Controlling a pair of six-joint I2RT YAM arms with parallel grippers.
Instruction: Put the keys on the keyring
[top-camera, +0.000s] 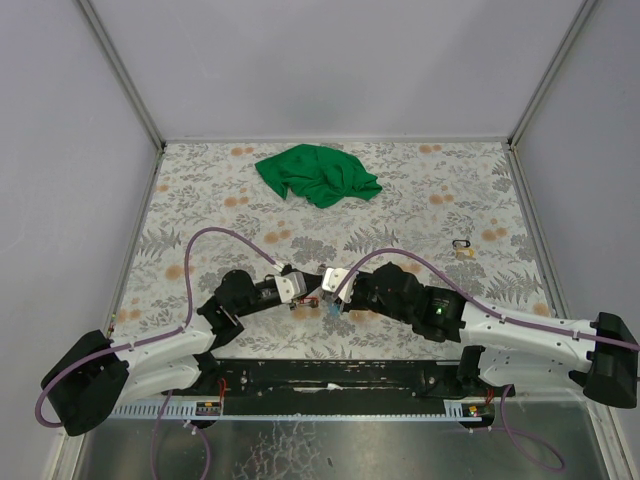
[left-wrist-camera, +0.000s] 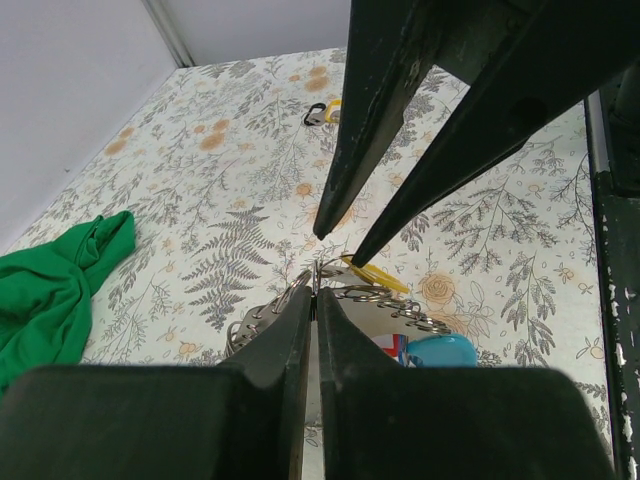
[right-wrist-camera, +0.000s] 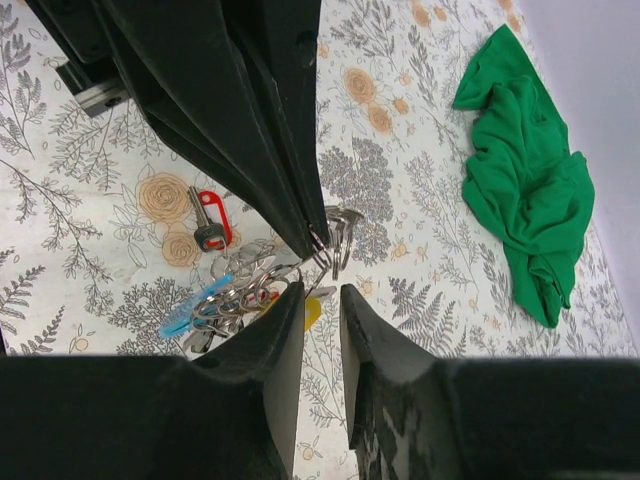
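Step in hand: presenting the ring. Left gripper (left-wrist-camera: 314, 293) is clenched on the keyring (left-wrist-camera: 388, 297), lower centre of the left wrist view. Right gripper (right-wrist-camera: 320, 290) is slightly parted and empty. Next move: close the right gripper on the keyring, then let go with the left.

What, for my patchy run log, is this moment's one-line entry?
left end effector: shut on keyring; right end effector: open beside it; red key: on table

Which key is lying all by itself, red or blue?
The red-tagged key. It lies alone, apart from the bunch, while the light blue-tagged key sits right against the keyring.
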